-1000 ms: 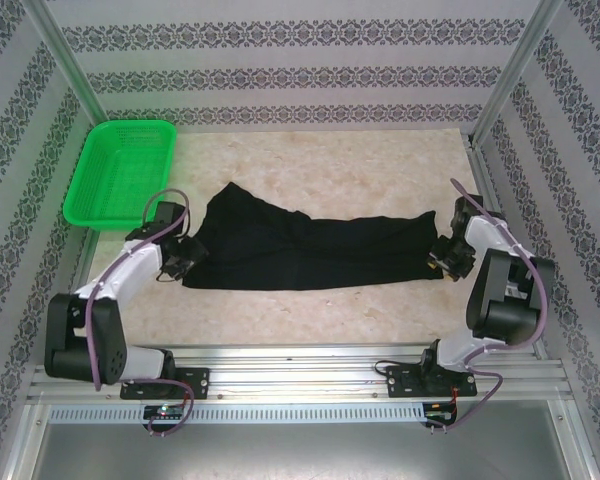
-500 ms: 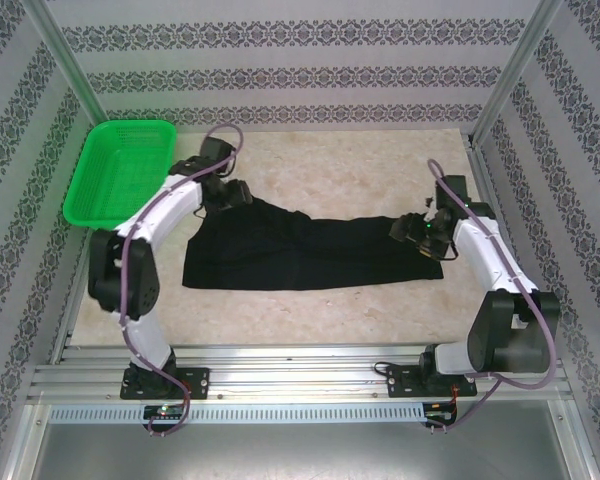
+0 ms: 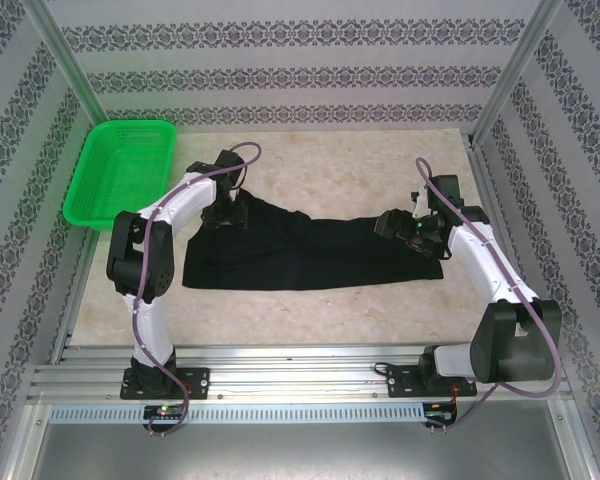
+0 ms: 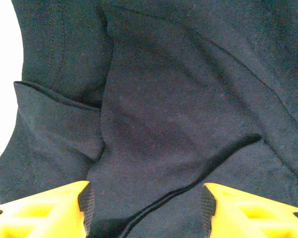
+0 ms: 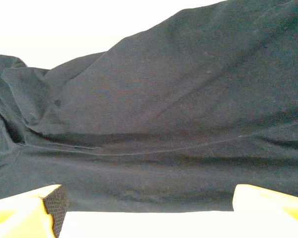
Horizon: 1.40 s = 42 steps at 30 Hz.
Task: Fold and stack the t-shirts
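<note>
Black soft cloth, the t-shirt (image 3: 310, 250) lies stretched in a long flat band across the middle of the pale tabletop (image 3: 360, 165), creased and bunched at its far left corner. The left jaws stand apart over those folds; the right jaws gape wide above the shirt's right end.
</note>
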{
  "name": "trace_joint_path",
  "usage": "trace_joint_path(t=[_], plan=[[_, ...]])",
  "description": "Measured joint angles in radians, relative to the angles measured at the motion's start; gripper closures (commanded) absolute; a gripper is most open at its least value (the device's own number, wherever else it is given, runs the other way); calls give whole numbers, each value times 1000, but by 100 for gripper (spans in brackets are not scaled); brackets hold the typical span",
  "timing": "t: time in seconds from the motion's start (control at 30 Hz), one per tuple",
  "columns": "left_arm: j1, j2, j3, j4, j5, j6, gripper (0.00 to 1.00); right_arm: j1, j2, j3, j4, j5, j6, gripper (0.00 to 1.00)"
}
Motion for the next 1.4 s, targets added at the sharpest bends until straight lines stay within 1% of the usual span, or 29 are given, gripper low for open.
trace_joint_path(t=[0.07,0.27,0.43,0.47,0.6,0.63,0.7,0.73,0.77,0.8,0.83,0.9,0.97,1.07,1.23,1.4], plan=[[0,9,3,-1,-12,13,42,0,1,0,5,-2,0,13],[-4,79,43,-12,-41,57,49,0,1,0,8,-2,0,12],[-16,133,69,-28,-68,92,65,0,1,0,8,-2,0,12],[-18,137,69,-32,-69,95,67,0,1,0,8,-2,0,12],[-21,137,69,-41,-77,108,66,0,1,0,8,-1,0,13],[-21,135,68,-41,-79,111,68,0,1,0,8,-1,0,12],[-21,127,60,-41,-84,115,74,0,1,0,8,-1,0,13],[-21,117,52,-40,-87,116,73,0,1,0,8,-1,0,12],[-21,108,45,-41,-90,117,66,0,1,0,8,-1,0,13],[-21,95,38,-41,-91,117,54,0,1,0,8,-1,0,12],[-21,81,31,-42,-92,121,45,0,1,0,8,-1,0,12],[-23,53,26,-43,-89,123,38,0,1,0,8,0,0,13],[-33,23,25,-44,-86,125,36,0,1,0,8,1,0,12],[-68,-5,42,-48,-65,134,37,0,1,0,8,3,0,13],[-114,17,85,-61,-14,160,42,0,1,0,7,3,-3,12],[-118,81,109,-71,29,183,49,0,1,0,0,3,-16,12]])
